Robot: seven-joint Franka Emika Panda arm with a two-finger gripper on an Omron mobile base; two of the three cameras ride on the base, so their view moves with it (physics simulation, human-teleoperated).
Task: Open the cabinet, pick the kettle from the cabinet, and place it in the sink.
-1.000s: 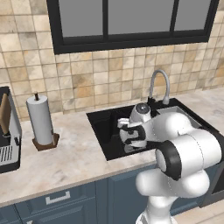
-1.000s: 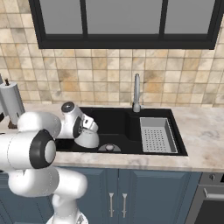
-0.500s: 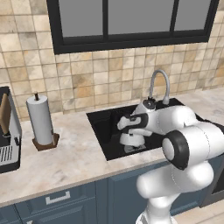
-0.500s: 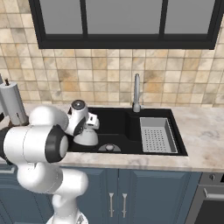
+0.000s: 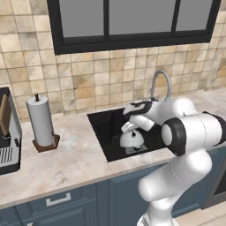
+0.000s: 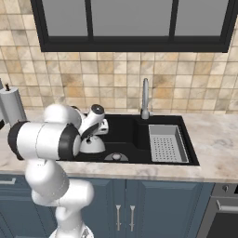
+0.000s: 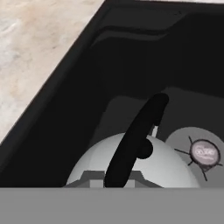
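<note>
kettle (image 5: 131, 138) more upright in sink (image 5: 100, 129) than before; end effector (image 5: 128, 127) clamped

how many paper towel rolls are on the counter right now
1. The paper towel roll stands upright on the counter, left of the sink; the views may hide others.

The marble counter (image 5: 75, 154) holds the black sink (image 5: 103, 128) at three o'clock and a paper towel roll (image 5: 40, 120) at ten o'clock.

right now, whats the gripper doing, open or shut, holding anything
Gripper: shut on the kettle, gripping its handle, low inside the sink.
</note>
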